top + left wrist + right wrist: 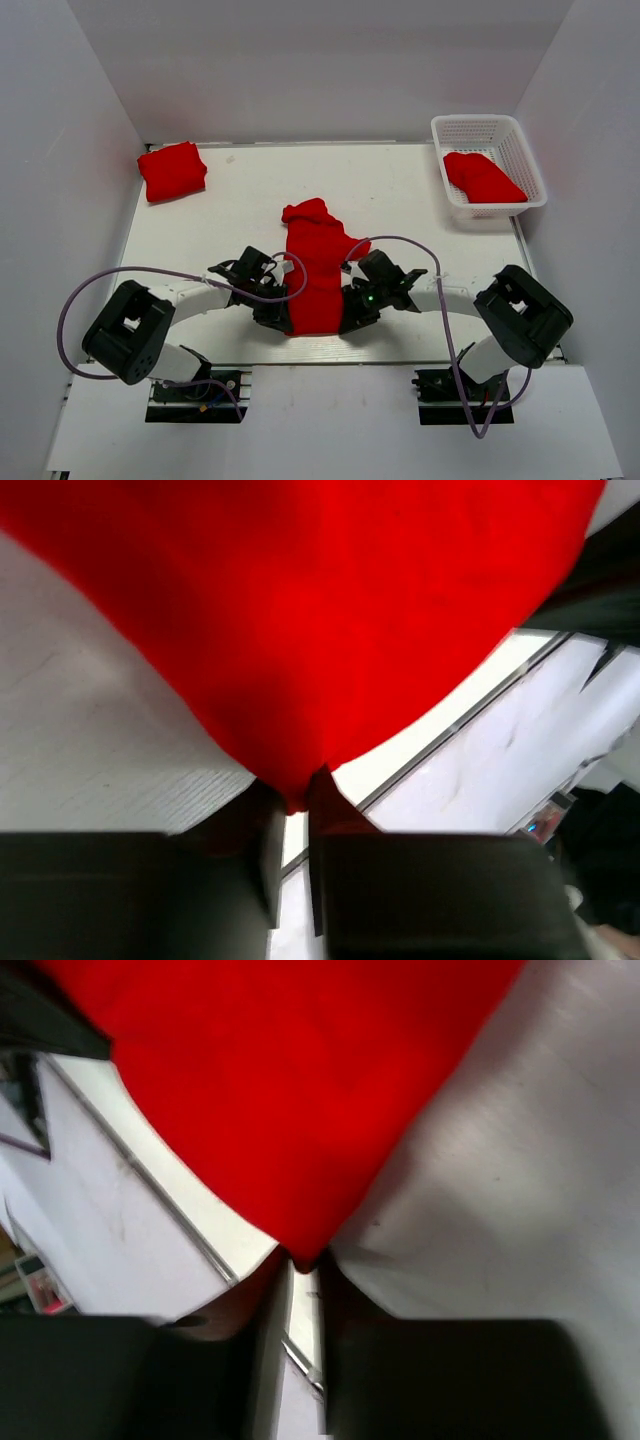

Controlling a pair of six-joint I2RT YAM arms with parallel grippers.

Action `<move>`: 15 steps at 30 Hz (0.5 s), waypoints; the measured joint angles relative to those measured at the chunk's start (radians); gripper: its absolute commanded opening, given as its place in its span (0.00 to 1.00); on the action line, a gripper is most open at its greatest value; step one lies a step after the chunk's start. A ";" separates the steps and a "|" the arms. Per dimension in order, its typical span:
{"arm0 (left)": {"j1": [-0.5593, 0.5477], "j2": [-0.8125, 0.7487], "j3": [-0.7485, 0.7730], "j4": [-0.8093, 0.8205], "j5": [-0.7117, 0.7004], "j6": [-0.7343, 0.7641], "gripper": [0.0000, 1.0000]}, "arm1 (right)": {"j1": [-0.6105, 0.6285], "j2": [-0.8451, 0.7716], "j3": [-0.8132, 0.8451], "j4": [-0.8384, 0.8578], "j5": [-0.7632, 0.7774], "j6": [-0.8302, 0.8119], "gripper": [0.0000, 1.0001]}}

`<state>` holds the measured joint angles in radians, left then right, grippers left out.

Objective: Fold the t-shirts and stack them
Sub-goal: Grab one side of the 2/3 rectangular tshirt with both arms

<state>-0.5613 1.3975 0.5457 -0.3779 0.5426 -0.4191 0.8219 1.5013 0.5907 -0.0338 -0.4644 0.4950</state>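
A red t-shirt (318, 270) lies as a long strip down the middle of the table, its near end at the front edge. My left gripper (277, 315) is shut on its near left corner, which shows pinched between the fingertips in the left wrist view (296, 792). My right gripper (352, 312) is shut on its near right corner, pinched in the right wrist view (303, 1257). A folded red t-shirt (172, 171) lies at the far left. Another red t-shirt (482, 177) lies in the white basket (527, 158).
The basket stands at the far right corner. White walls enclose the table on three sides. The table's front edge (330, 362) runs just below both grippers. Purple cables loop over both arms.
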 measured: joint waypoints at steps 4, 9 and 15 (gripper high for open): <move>0.001 0.005 -0.001 0.010 0.007 0.001 0.00 | 0.006 0.016 0.004 0.001 0.013 0.007 0.00; 0.001 -0.002 -0.001 0.005 0.006 0.003 0.00 | 0.010 0.009 0.004 -0.004 0.027 0.010 0.00; 0.000 -0.129 0.006 -0.082 -0.019 0.021 0.00 | 0.028 -0.107 0.000 -0.058 0.061 0.020 0.00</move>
<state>-0.5613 1.2682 0.5518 -0.4603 0.5232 -0.3977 0.8501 1.3945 0.5911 -0.0914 -0.4034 0.5148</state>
